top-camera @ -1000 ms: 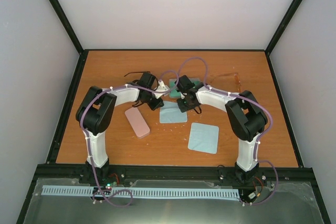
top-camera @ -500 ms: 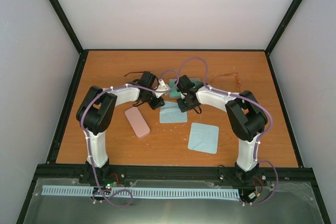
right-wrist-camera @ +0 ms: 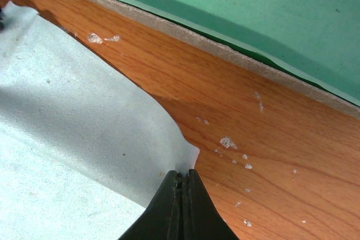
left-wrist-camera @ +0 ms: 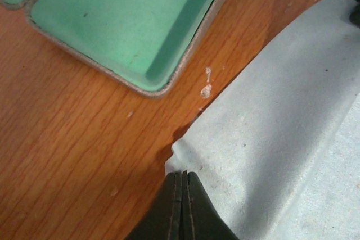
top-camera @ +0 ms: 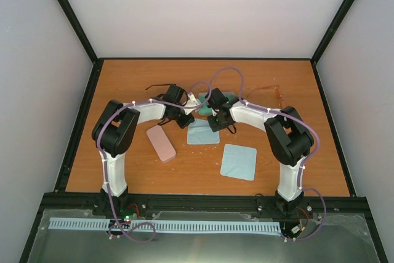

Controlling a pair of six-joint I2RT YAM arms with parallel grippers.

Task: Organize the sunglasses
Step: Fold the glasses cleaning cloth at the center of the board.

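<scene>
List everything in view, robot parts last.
black sunglasses: one, black wire frame, back left of the table
reddish-brown sunglasses: one, faint reddish-brown, back right
open case: one, green lining with a greyish rim, centre back, beside both grippers
pink case: one, pink, closed, left of centre
held cloth: one, pale blue, centre, two corners pinched and lifted
loose cloth: one, pale blue, lying flat, nearer the right arm's base
table: one, orange-brown wood with pale specks
left gripper: one, black, shut on a corner of the held cloth
right gripper: one, black, shut on another corner of the held cloth
</scene>
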